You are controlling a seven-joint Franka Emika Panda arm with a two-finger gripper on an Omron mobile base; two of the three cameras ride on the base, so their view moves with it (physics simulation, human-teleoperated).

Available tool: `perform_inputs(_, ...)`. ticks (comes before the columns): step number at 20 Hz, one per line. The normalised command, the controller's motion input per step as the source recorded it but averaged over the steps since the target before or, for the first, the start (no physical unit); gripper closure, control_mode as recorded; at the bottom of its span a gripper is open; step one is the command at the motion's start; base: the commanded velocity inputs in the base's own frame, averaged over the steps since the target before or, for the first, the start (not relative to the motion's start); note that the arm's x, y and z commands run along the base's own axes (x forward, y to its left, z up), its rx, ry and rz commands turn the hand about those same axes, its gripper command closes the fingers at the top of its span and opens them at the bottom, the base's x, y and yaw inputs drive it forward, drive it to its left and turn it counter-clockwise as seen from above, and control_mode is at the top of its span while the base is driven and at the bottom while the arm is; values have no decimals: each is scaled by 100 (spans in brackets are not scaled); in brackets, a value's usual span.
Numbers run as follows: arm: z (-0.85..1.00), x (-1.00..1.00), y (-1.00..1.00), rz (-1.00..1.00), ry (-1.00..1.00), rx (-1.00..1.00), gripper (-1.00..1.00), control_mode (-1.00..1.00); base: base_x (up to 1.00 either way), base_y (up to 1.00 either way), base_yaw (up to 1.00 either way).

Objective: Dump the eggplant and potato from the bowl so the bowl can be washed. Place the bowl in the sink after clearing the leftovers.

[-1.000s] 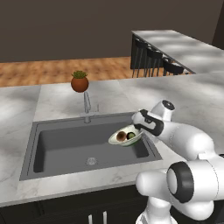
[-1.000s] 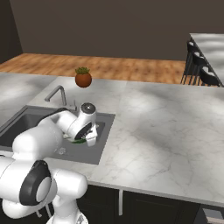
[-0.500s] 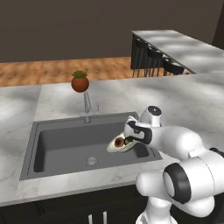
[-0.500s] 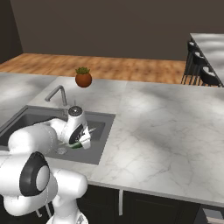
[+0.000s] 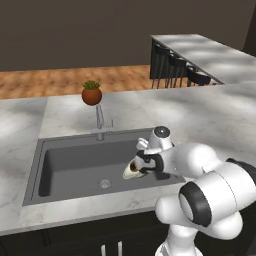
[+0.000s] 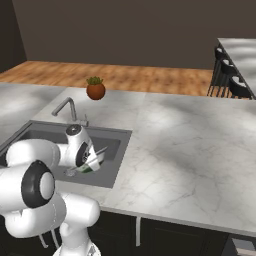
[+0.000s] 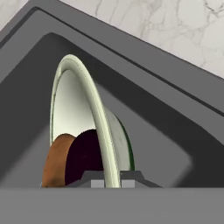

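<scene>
My gripper (image 5: 143,167) is shut on the rim of the cream-white bowl (image 5: 131,171), holding it low inside the right part of the dark grey sink (image 5: 75,167). The bowl is tipped steeply onto its edge. In the hand view the bowl (image 7: 74,100) stands almost vertical, its pale-green rim running down between my fingertips (image 7: 129,176). The brown-orange potato (image 7: 54,162) and the dark purple eggplant (image 7: 86,154) lie together in its lowest part, still inside. From the right base view the gripper (image 6: 90,163) and bowl (image 6: 95,160) sit by the sink's (image 6: 109,143) near wall.
A slim silver faucet (image 5: 100,118) rises behind the sink, with a terracotta pot and green plant (image 5: 91,93) farther back. Marble counter (image 5: 200,115) surrounds the basin. The round drain (image 5: 104,183) lies left of the bowl. Dark bar stools (image 5: 177,67) stand at the far counter.
The gripper has carried the bowl down and leftward into the sink and tipped it from nearly level to steeply on edge. The vegetables have slid to its low side.
</scene>
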Motion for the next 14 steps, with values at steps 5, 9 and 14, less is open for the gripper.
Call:
perform_inputs(5,0,6,13,0,0,-10,100,-100,0,0,0)
perform_inputs(9,-9,5,13,0,0,-13,100,-100,0,0,0)
perform_inputs(14,-12,15,1,0,0,-13,100,-100,0,0,0)
